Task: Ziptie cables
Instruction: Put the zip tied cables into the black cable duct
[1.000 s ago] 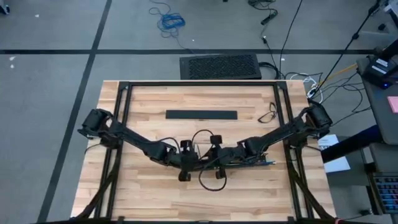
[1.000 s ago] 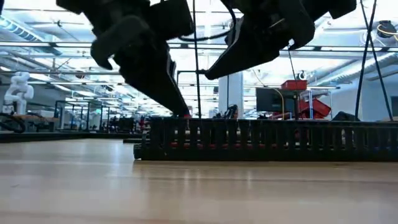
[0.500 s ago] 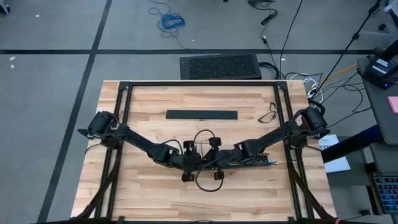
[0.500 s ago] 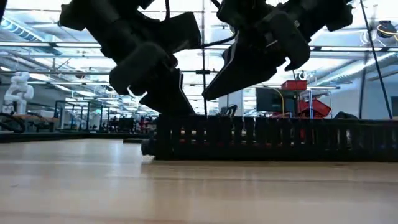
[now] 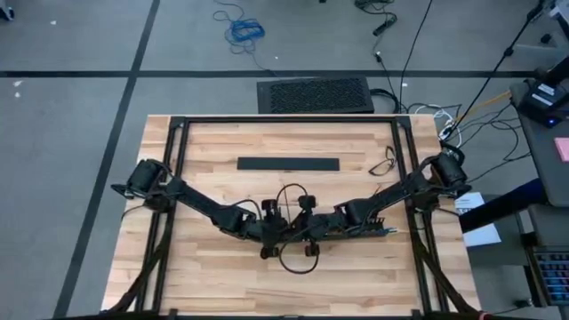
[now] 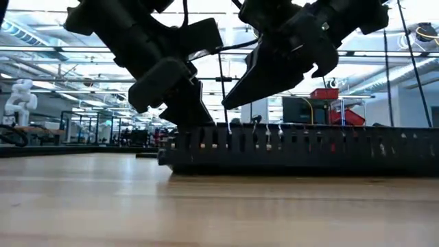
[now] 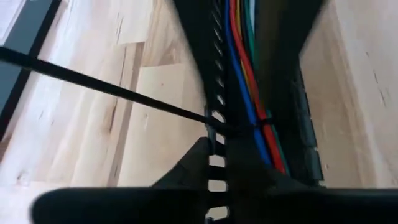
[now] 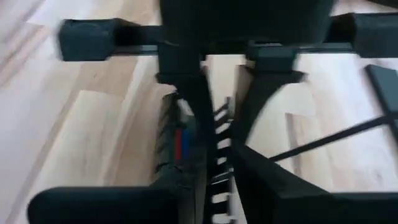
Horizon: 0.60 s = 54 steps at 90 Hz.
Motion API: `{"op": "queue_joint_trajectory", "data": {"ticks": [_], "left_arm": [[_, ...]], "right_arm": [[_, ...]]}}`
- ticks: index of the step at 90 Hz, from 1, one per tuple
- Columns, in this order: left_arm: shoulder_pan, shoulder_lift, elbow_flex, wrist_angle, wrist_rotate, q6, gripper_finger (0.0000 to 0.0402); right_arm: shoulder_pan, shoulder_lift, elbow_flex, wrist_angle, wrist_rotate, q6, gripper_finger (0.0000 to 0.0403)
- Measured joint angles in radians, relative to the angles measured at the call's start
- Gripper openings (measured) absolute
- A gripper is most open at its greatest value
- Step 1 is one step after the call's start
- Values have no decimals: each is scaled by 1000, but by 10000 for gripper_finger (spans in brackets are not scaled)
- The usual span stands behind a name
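Observation:
A long black slotted bar [image 6: 309,147] lies across the table's middle, running toward the right edge. The cables [image 7: 244,93], blue, red, orange and green wires, run along inside it. A thin dark ziptie [image 7: 252,127] circles the cables, and its straight tail [image 7: 93,81] sticks out sideways through the slotted wall. My left gripper [image 5: 265,231] is at the bar's left end, shut on it. My right gripper [image 5: 310,227] hovers just beside it over the bar. Its own body hides what it touches. My left gripper pinches the bar's slotted side wall [image 7: 215,167] between its two fingers, right below where the ziptie crosses. The fingers slant down from the table's left and lie along the bar. The bar's underside stays on the table.
A flat black strip [image 5: 287,164] lies toward the far edge. Loose dark ziptie loops [image 5: 382,164] lie at the far right. A black frame rail [image 5: 178,178] borders the table. Bare wood [image 5: 293,293] stretches along the near edge.
My left gripper has shifted a little toward the table's right edge. In the low view the bar's left end has slid rightward with it. The bar has tipped, and its top edge and pale wire ends now show.

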Motion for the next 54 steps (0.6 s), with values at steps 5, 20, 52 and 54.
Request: {"op": "queue_joint_trajectory", "data": {"ticks": [5, 20, 52, 54], "left_arm": [[-1, 0, 0, 2, 0, 16, 12], [-2, 0, 0, 6, -9, 27, 6], [-31, 1, -1, 9, -41, 69, 1], [-35, 1, -1, 9, -42, 69, 1]], "right_arm": [[0, -2, 0, 0, 16, 0, 70], [0, -30, 2, -7, 57, 2, 70], [3, -109, 1, -208, 109, 229, 71], [3, -103, 1, -205, 92, 239, 71]]}}
